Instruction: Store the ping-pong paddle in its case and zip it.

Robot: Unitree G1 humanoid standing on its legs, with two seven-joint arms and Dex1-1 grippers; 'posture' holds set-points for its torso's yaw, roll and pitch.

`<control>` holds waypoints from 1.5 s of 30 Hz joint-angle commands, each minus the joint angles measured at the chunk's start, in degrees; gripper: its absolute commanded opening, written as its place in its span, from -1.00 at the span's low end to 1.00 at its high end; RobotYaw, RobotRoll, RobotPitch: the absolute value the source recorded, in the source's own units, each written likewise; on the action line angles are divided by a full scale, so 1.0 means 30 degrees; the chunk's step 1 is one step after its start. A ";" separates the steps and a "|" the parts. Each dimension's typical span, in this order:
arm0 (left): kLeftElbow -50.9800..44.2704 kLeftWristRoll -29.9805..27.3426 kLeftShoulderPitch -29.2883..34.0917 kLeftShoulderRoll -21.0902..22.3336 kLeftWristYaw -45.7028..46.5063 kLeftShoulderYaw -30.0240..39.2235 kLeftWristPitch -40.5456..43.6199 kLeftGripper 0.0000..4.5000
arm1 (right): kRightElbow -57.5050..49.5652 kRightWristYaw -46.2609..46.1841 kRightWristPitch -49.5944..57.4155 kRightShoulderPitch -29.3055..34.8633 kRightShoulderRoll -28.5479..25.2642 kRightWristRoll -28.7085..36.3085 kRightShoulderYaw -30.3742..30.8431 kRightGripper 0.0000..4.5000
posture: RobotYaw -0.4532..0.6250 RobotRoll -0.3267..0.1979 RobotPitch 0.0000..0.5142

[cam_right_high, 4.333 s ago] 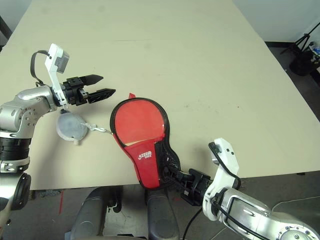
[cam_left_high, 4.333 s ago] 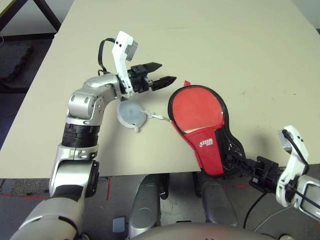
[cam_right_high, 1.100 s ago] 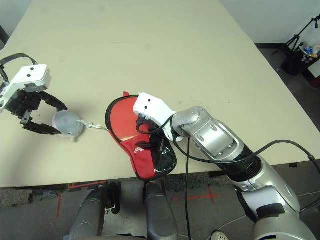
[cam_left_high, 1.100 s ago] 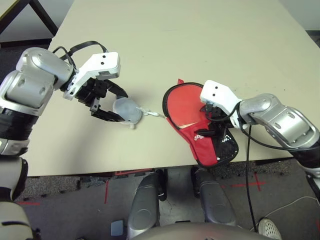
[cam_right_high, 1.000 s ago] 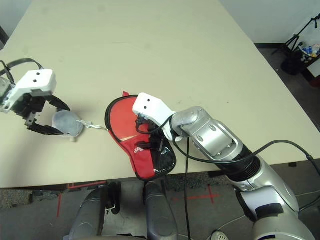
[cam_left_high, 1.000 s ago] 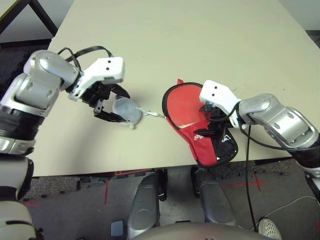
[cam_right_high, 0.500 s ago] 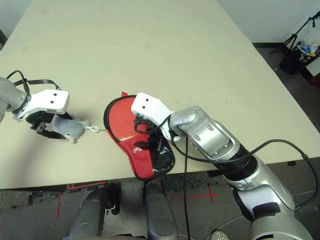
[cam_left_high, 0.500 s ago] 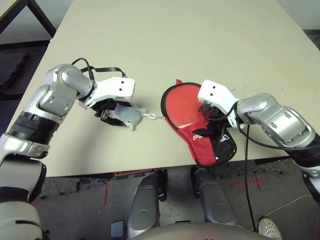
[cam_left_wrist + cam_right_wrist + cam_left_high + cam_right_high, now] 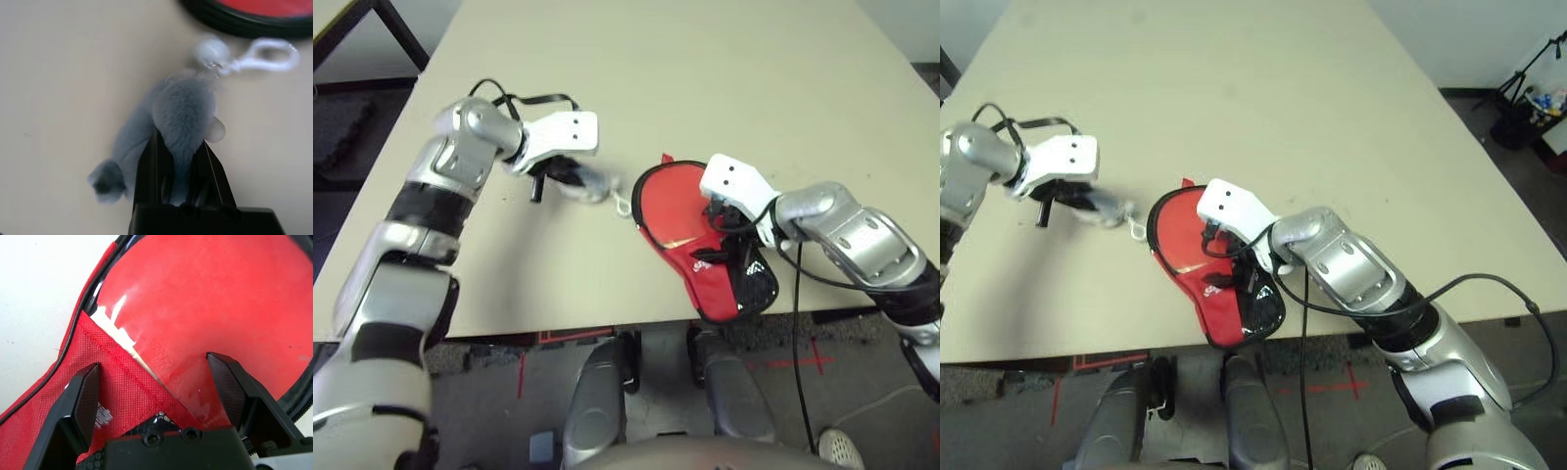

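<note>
The red case (image 9: 717, 294) lies open near the table's front edge, a red panel sewn across its lower front. The ping-pong paddle (image 9: 210, 298) rests inside it, red face up, with its handle hidden under the panel (image 9: 122, 401). My right gripper (image 9: 152, 361) hovers open just above the paddle's face and the panel. A pale grey fuzzy lump (image 9: 181, 110) is tied by a white clasp (image 9: 266, 51) to the case's black zipper edge (image 9: 244, 22). My left gripper (image 9: 178, 154) is shut on that lump, left of the case (image 9: 578, 179).
The beige table (image 9: 705, 78) stretches far behind both arms. Its front edge (image 9: 558, 328) runs just below the case, whose lower end hangs slightly over it. A black cable (image 9: 798, 323) trails from my right arm.
My left gripper has shut on the grey lump and carried it away from the front edge and closer to the case. The right gripper has opened and moved over the paddle, and the case has stayed put.
</note>
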 commanded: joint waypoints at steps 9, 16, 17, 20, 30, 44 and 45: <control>0.7882 0.2740 -0.3503 -0.4957 0.8379 -0.0499 -0.3243 -0.93 | 0.0571 0.0112 0.0248 0.0603 0.0178 -0.0381 0.0855 1.00 | -0.29 0.25 0.00; 0.9391 0.3250 -0.4630 -0.7808 1.2194 -0.0225 -0.3033 -0.93 | 0.0456 0.0014 0.0429 0.0692 0.0352 -0.0422 0.0839 1.00 | -0.33 0.25 0.02; 0.9455 0.3241 -0.4828 -0.8233 1.2738 -0.0161 -0.3146 -0.93 | 0.0425 -0.0003 0.0456 0.0734 0.0359 -0.0435 0.0836 1.00 | -0.34 0.25 0.02; 0.9639 0.3394 -0.5291 -0.9059 1.3717 -0.0206 -0.3263 -0.93 | 0.0320 -0.0018 0.0558 0.0839 0.0360 -0.0474 0.0818 1.00 | -0.36 0.25 0.02; 0.9783 0.3231 -0.5890 -1.1149 1.4115 0.0024 -0.4270 -0.93 | 0.0241 -0.0114 0.0742 0.0968 0.0494 -0.0531 0.0757 1.00 | -0.38 0.25 0.01; 0.9534 0.3088 -0.5055 -1.2887 1.2691 0.0319 -0.5538 -0.93 | 0.0506 -0.0176 0.0682 0.0890 0.0507 -0.0616 0.0617 1.00 | -0.41 0.25 0.01; 0.9551 0.3070 -0.5004 -1.2781 1.2569 0.0362 -0.5437 -0.93 | 0.0501 -0.0187 0.0682 0.0915 0.0504 -0.0620 0.0604 1.00 | -0.40 0.25 0.01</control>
